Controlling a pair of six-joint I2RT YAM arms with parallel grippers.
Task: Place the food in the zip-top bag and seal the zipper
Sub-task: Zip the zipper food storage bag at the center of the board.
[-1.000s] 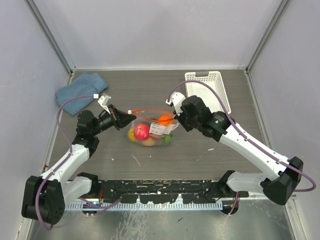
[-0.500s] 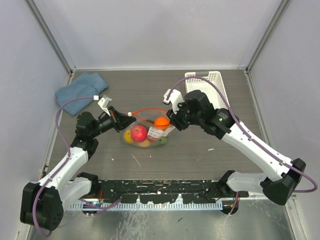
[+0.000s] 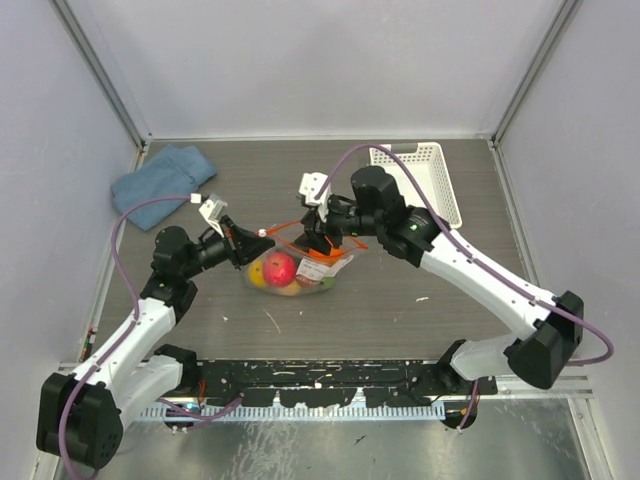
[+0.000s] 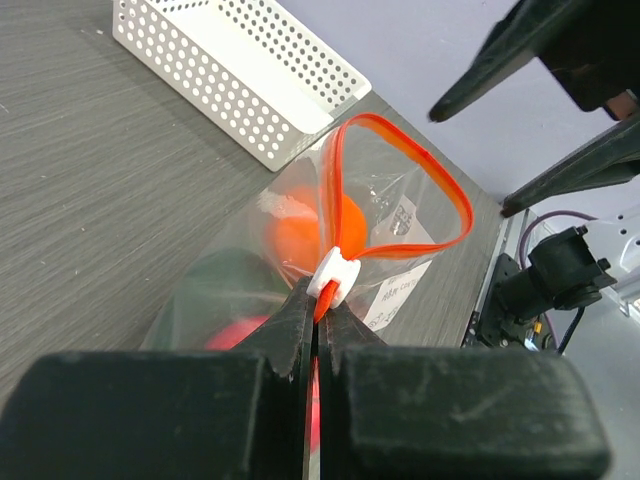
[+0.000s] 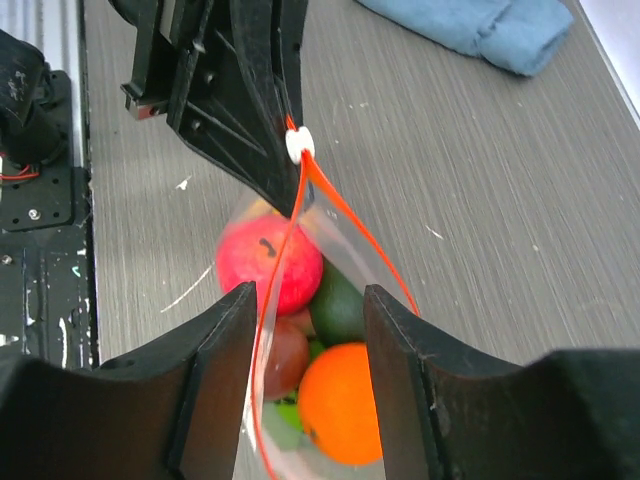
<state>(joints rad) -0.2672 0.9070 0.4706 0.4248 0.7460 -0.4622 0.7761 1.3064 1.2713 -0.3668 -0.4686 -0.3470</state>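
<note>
Leftward over the zip-top bag [image 3: 300, 272] came my spread right jaws; left jaws pinch the zipper [image 5: 345, 212], which may slip if yanked.

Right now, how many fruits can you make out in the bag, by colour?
Red fruit: 1
Orange fruit: 1
Green fruit: 1
Yellow fruit: 1
Brown fruit: 1
Total: 5 visible in the bag; more may be hidden.

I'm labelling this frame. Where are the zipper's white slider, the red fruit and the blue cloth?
white slider [image 4: 334, 276], left wrist view: middle of the clip
red fruit [image 5: 262, 258], right wrist view: its rounded upper side
blue cloth [image 3: 160, 175], top external view: centre of the fold
</note>
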